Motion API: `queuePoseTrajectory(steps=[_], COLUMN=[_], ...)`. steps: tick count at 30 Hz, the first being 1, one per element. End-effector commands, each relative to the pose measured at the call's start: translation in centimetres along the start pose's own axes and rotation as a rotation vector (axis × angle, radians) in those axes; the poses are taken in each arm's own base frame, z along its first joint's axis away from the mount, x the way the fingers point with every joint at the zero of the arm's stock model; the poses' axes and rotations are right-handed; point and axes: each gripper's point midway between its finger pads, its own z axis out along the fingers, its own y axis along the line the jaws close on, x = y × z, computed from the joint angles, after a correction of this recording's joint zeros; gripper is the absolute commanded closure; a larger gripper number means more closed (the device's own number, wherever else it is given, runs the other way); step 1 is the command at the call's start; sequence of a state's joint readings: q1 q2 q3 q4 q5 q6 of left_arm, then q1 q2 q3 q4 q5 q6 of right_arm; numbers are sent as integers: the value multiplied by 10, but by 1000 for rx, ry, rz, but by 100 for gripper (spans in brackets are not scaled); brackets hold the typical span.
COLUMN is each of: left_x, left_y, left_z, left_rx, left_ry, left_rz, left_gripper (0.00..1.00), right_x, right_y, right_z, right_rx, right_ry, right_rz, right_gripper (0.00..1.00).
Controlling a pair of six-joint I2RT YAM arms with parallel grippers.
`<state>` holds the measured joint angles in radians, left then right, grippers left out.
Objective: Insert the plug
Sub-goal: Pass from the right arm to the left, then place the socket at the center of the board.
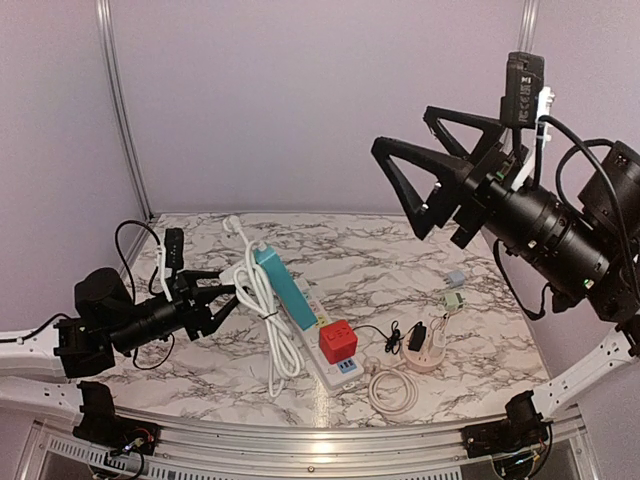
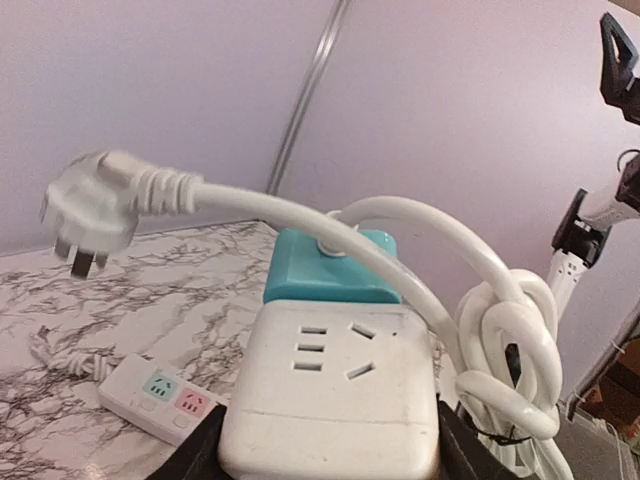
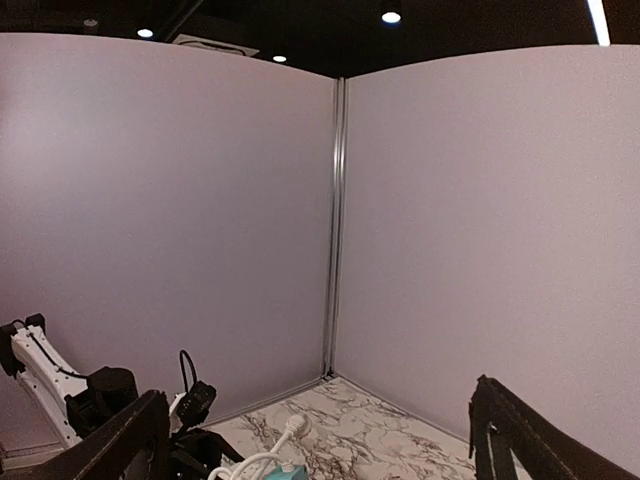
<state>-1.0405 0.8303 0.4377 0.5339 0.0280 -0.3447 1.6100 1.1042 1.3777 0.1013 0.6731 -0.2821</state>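
A white power strip (image 2: 330, 385) with a teal block (image 2: 335, 265) on top is held up above the table, and it also shows in the top view (image 1: 300, 330). Its white cable (image 2: 505, 335) is bundled beside it and ends in a three-pin plug (image 2: 88, 205) hanging free in the air, seen in the top view (image 1: 232, 225) near the back left. My left gripper (image 1: 225, 285) is shut on the strip's near end, with black fingers (image 2: 195, 450) on both sides. My right gripper (image 1: 404, 130) is open and empty, raised high above the table.
A red adapter (image 1: 337, 341) sits on a strip near the front. A small strip with teal and pink sockets (image 2: 160, 395) lies on the marble. A coiled white cord (image 1: 392, 390), a black adapter (image 1: 418, 337) and two small adapters (image 1: 453, 298) lie at right.
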Motion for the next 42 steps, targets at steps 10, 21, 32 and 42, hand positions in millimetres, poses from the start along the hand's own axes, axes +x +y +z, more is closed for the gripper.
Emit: queuePoseTrajectory(steps=[10, 21, 32, 42], left_x=[23, 55, 91, 115], left_y=[150, 201, 270, 291], left_z=[-78, -85, -31, -9], left_rx=[-1001, -1018, -993, -987], left_ry=[151, 302, 435, 520], left_rz=[80, -63, -144, -171], left_gripper=[100, 100, 95, 100], right_x=[-42, -51, -56, -58], right_y=[-38, -49, -57, -59], right_z=[-39, -52, -61, -63], right_rx=[-3, -9, -9, -7], right_ry=[-108, -147, -167, -173], right_rz=[123, 164, 189, 192], right_gripper=[2, 2, 2, 2])
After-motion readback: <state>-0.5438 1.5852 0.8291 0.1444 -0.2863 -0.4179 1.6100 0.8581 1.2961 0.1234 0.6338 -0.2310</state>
